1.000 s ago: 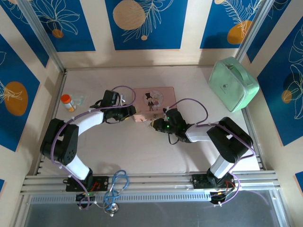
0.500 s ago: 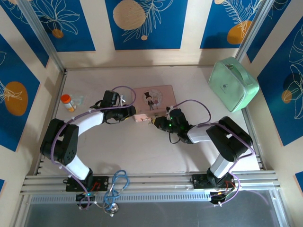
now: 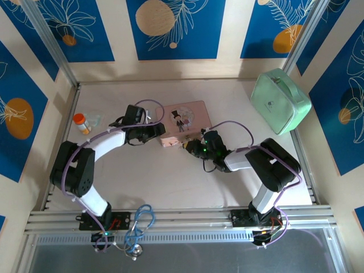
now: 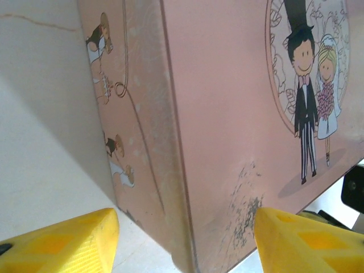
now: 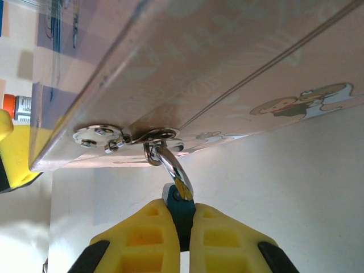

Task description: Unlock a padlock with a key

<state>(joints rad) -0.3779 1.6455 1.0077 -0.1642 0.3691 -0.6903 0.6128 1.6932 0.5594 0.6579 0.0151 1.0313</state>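
The tiny teal-blue padlock (image 5: pixel 182 211) is pinched between my right gripper's (image 5: pixel 181 233) yellow fingers, which are shut on its body. Its silvery shackle (image 5: pixel 176 172) hooks through the metal hasp (image 5: pixel 149 137) on the pink picture box (image 3: pixel 183 118). In the top view the right gripper (image 3: pixel 190 147) sits at the box's near edge. My left gripper (image 4: pixel 185 233) is open, its fingers (image 4: pixel 62 239) straddling the box's (image 4: pixel 227 114) scuffed near corner; the left finger stands clear of the box wall. In the top view the left gripper (image 3: pixel 158 134) is at the box's left near corner.
An orange-capped pill bottle (image 3: pixel 81 123) stands at the table's left, also visible in the right wrist view as the bottle (image 5: pixel 15 106). A mint-green case (image 3: pixel 280 100) lies at the back right. The open table (image 3: pixel 170 176) stretches in front of the box.
The pink box has turned slightly and shifted toward the back. The right gripper followed it with the padlock; the left gripper moved a little back along the box's left corner.
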